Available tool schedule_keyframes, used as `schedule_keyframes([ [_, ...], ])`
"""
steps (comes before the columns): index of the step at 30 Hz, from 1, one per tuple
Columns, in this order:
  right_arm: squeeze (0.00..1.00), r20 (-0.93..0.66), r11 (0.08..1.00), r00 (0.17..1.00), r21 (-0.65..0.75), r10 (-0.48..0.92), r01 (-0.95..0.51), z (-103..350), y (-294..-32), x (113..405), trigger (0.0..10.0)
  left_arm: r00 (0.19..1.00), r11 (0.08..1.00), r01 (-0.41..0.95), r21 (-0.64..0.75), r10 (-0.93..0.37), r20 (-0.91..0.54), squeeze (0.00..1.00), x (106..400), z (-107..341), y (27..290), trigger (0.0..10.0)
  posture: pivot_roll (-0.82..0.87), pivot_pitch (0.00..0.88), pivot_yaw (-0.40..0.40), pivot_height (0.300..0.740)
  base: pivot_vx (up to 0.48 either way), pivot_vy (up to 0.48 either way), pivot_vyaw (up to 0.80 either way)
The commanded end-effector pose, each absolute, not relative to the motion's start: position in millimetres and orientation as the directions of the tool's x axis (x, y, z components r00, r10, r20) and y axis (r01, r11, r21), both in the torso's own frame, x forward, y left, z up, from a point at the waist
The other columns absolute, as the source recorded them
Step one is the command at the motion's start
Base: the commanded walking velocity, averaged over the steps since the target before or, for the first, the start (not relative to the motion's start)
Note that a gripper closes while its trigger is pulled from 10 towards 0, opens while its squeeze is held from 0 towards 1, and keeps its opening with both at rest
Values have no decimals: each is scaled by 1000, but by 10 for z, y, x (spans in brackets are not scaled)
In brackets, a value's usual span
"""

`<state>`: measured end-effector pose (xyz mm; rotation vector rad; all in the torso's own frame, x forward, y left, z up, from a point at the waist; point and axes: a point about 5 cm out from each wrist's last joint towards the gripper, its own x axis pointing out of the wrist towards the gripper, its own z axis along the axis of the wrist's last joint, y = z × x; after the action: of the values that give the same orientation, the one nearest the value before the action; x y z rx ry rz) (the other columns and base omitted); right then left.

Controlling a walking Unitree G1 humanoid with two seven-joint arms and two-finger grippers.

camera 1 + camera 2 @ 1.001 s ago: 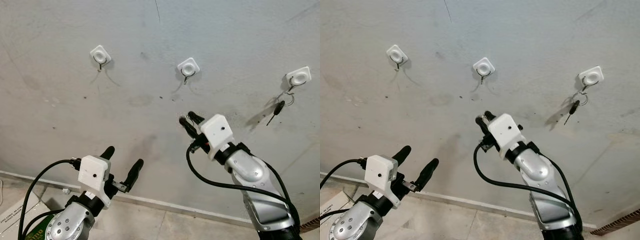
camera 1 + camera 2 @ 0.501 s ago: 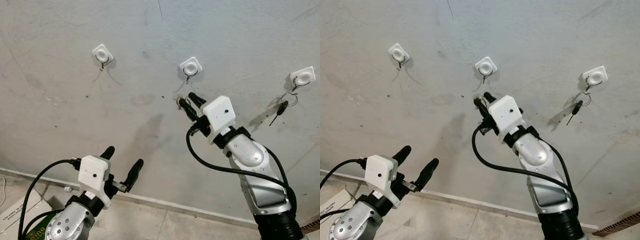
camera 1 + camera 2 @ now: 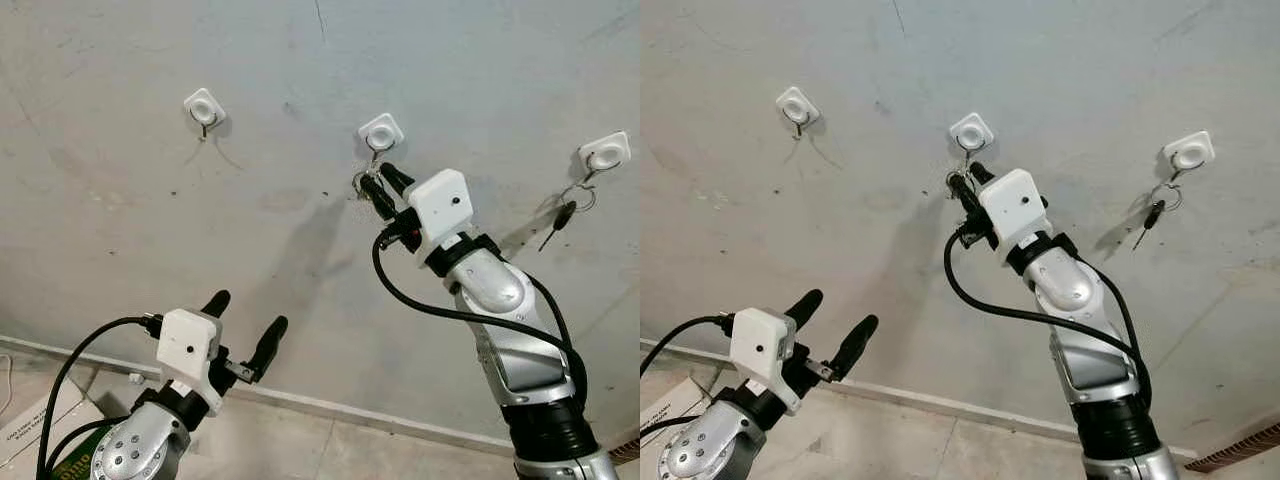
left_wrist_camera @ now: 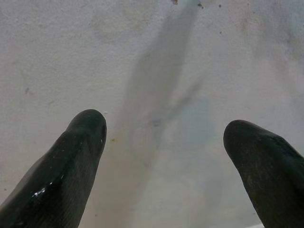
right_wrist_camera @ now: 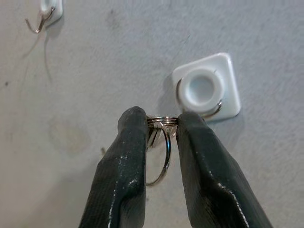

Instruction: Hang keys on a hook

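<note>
Three white hooks are stuck on the grey wall. My right gripper [image 3: 371, 184] is raised just beneath the middle hook [image 3: 380, 133], shut on a silver key ring [image 5: 162, 142]. In the right wrist view the ring is pinched between the fingertips [image 5: 135, 121], close beside the middle hook's [image 5: 205, 88] wire, and I cannot tell whether they touch. My left gripper [image 3: 246, 313] is held low in front of the wall, open with nothing between its fingers [image 4: 78, 147].
The left hook [image 3: 203, 105] is bare. Another set of keys [image 3: 560, 214] hangs from the right hook [image 3: 604, 153]. A skirting strip [image 3: 330, 408] runs along the wall's foot above the tiled floor, and a cardboard box [image 3: 20, 435] lies at the lower left.
My right arm has risen and reached toward the wall, carrying the key ring from well below the middle hook up to just under it. The left arm has stayed put.
</note>
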<state>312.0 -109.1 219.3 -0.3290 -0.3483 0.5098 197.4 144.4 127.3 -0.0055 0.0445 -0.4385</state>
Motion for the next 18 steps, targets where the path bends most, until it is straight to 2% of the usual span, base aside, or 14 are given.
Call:
schedule_keyframes([
  [1,0,258,835,823,-386,506,-392,2235,-1117,3152,10000,901,902,431,-8,-431,-47,0,1983,1275,1446,10000,102,36,0,740,0,0,0],
  [18,0,281,880,862,-353,423,-317,2251,-1213,3254,10000,897,898,440,-3,-440,-44,0,2000,1286,1422,10000,101,36,5,740,0,0,0],
])
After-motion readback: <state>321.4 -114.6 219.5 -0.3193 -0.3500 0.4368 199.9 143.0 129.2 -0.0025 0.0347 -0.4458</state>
